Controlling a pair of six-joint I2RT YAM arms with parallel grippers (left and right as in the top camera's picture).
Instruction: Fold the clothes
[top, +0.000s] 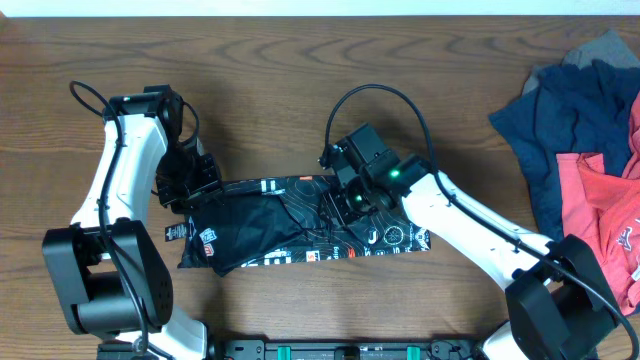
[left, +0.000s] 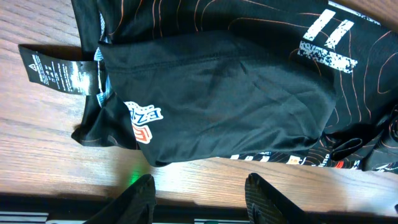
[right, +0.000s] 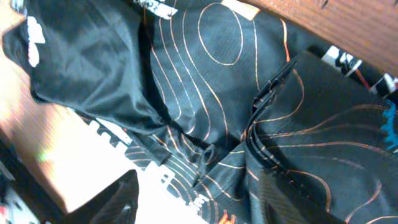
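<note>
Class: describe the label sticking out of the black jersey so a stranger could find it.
On the wooden table, find the black jersey between the arms. At its end by the left gripper, a black label juts onto the wood; unlike the orange-lined cloth, it is flat, rectangular, with tiny white print.

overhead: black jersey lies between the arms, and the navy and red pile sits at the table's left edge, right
No. The overhead view shows the navy and red pile at the right edge of the table. The black jersey does lie between the left arm and the right arm.
</note>
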